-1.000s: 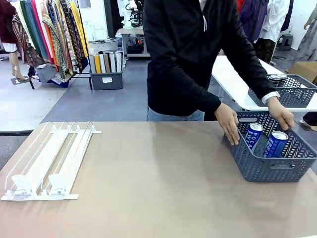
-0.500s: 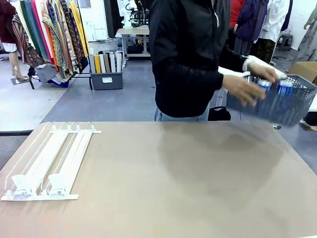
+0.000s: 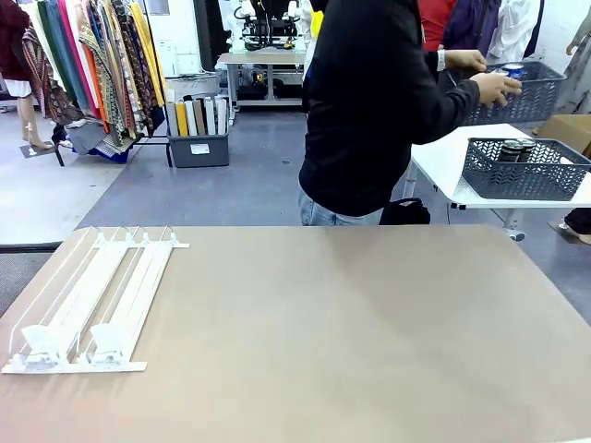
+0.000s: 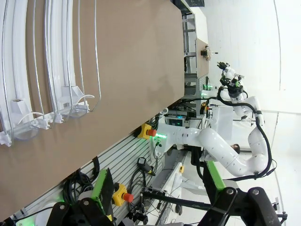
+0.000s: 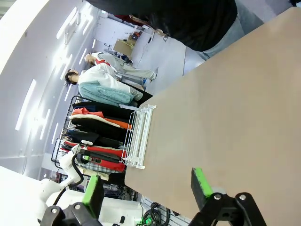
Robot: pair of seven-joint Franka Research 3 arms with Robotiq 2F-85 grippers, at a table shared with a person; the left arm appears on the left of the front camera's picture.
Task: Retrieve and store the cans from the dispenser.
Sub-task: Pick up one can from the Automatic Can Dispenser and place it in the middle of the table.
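Note:
The white and clear dispenser (image 3: 92,305) lies flat at the table's left, and its lanes hold no cans. It appears again in the left wrist view (image 4: 47,70) and far off in the right wrist view (image 5: 138,136). A person turned away from the table holds a grey-blue basket (image 3: 522,97) with a blue can (image 3: 513,71) in it, high at the back right. Dark cans (image 3: 511,148) stand in a second basket (image 3: 526,175). My left gripper (image 4: 157,188) is open above the table's near edge. Open too, my right gripper (image 5: 146,186) hangs over the table, holding nothing.
The second basket rests on a white side table (image 3: 443,171) behind the main brown table (image 3: 351,332). Racks of clothes (image 3: 92,55) and a grey bin (image 3: 199,138) stand far back left. My right arm (image 4: 225,155) is seen from the left wrist.
The person lifted the basket with the blue cans off the table's right side, turned away and carried it up toward the back right. The dispenser stayed put.

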